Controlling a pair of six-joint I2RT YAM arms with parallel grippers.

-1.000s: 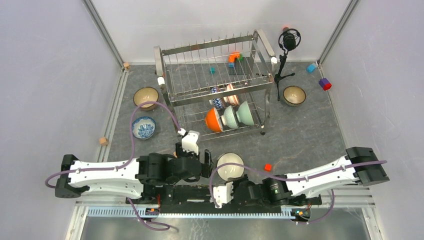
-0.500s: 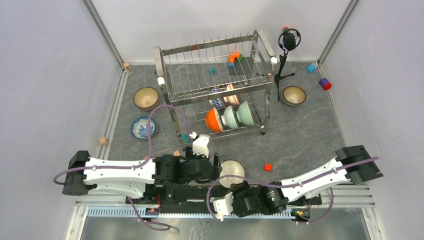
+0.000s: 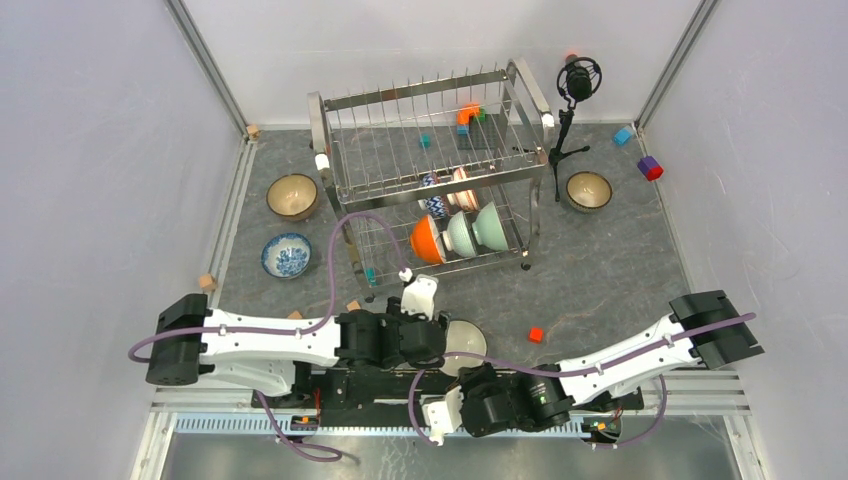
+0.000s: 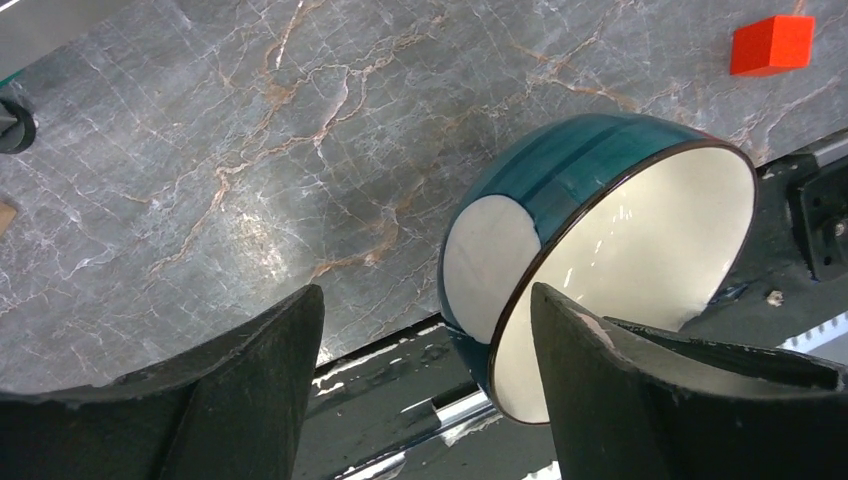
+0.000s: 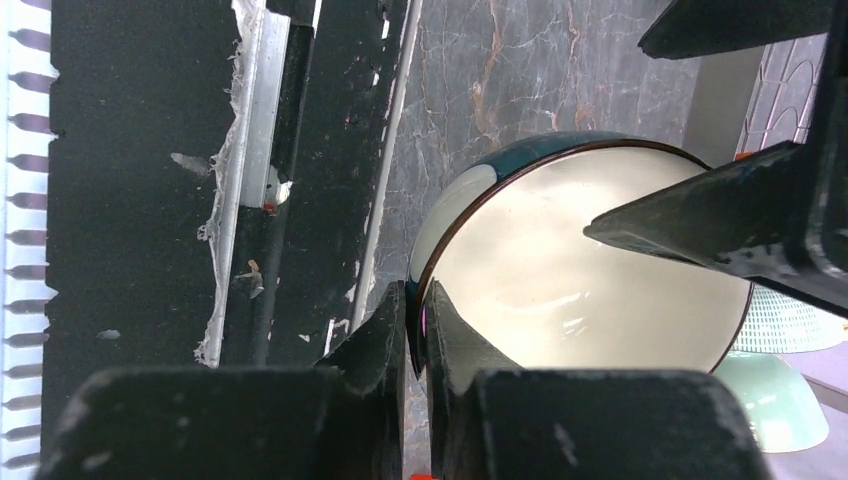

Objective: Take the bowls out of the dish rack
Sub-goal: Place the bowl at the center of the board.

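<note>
A bowl, teal outside and cream inside (image 3: 466, 339), is held tilted at the table's near edge. My right gripper (image 5: 420, 300) is shut on its rim, one finger inside and one outside. My left gripper (image 4: 428, 300) is open beside the same bowl (image 4: 620, 230), with its right finger over the bowl's inside. The steel dish rack (image 3: 430, 150) stands at the back. Its lower tier holds an orange bowl (image 3: 427, 240), a pale green bowl (image 3: 458, 235), another green bowl (image 3: 490, 225), a blue-and-white bowl (image 3: 436, 205) and a red-and-white floral bowl (image 3: 462, 190).
On the table stand a brown bowl (image 3: 293, 196), a blue-and-white bowl (image 3: 286, 254) and another brown bowl (image 3: 588, 190). A black microphone tripod (image 3: 572, 100) is right of the rack. A red block (image 3: 535, 335) lies near the held bowl. Other small blocks are scattered.
My left arm has swung right and its open gripper has come up to the bowl. My right gripper has drawn back toward the near edge with the bowl.
</note>
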